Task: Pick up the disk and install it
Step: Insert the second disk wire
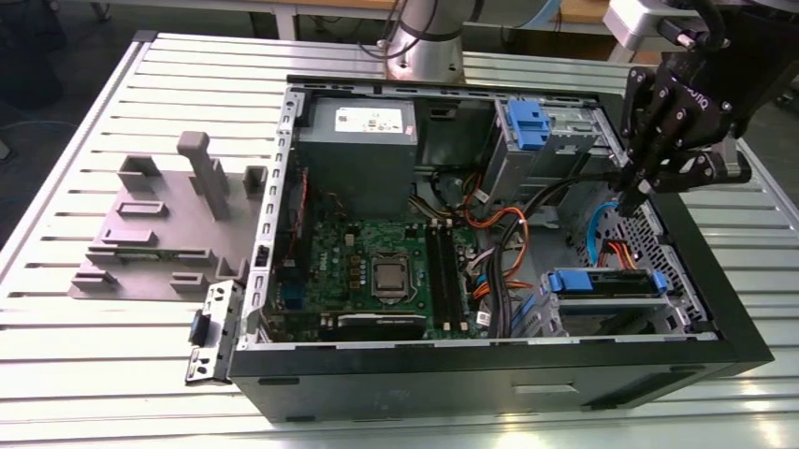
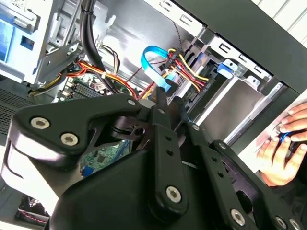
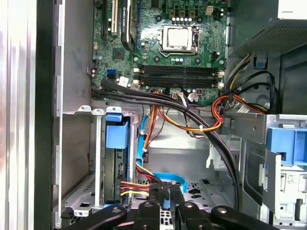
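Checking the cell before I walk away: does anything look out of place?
Yes. In the second wrist view a person's hands hold something well away from the open computer case and the gripper. Nothing looks spilled or broken.

An open computer case [image 1: 699, 281] lies on a slatted metal table [image 1: 100, 374], its green motherboard [image 1: 374, 271] exposed. The black gripper [image 1: 639, 192] hangs over the case's side at the exterior view's right, above a blue-fronted disk [image 1: 605, 282] seated in its bay. A grey plastic holder [image 1: 163, 224] sits just beside the case.
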{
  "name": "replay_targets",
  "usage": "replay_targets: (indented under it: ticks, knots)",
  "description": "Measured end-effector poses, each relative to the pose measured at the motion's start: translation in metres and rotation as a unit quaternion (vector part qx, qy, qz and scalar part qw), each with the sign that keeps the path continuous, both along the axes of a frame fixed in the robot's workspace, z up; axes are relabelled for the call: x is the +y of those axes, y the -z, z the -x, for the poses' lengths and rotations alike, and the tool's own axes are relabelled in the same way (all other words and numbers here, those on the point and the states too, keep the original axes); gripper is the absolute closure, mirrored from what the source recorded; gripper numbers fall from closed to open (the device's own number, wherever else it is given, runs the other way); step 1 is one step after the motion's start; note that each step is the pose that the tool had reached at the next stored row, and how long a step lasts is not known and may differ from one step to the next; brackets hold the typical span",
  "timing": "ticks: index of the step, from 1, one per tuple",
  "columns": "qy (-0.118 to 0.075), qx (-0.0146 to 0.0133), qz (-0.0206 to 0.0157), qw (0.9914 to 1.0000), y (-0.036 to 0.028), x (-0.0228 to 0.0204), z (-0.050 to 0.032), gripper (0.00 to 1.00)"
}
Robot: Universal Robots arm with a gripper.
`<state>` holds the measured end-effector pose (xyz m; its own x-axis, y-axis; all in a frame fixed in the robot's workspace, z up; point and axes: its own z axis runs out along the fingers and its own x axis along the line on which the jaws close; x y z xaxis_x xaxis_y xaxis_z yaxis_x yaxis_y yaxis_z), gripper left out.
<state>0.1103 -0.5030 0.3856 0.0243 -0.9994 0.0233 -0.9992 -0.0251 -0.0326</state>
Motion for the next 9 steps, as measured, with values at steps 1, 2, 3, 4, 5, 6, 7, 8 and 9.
replay_targets:
  ticks: [1,2,3,4,5,6,7,8,9]
  knots:
    - [0.0,0.0,0.0,1.0,0.0001,0.0009,0.0,0.76]
    - [0.0,0.0,0.0001,1.0,0.0002,0.002,0.0,0.76]
    - [0.0,0.0,0.0001,1.0,0.0003,0.0032,-0.0001,0.76]
    - [0.0,0.0,0.0002,1.0,0.0005,0.0043,-0.0001,0.76]
    - [0.0,0.0,0.0004,1.0,0.0006,0.0053,-0.0001,0.76]
    - [0.0,0.0,0.0008,1.0,0.0008,0.0061,-0.0002,0.75]
    - [0.0,0.0,0.0015,1.0,0.001,0.0068,-0.0003,0.69]
    - [0.0,0.0,0.0027,1.0,0.0013,0.0074,-0.0003,0.69]
    - [0.0,0.0,0.004,0.99999,0.0017,0.0078,-0.0004,0.63]
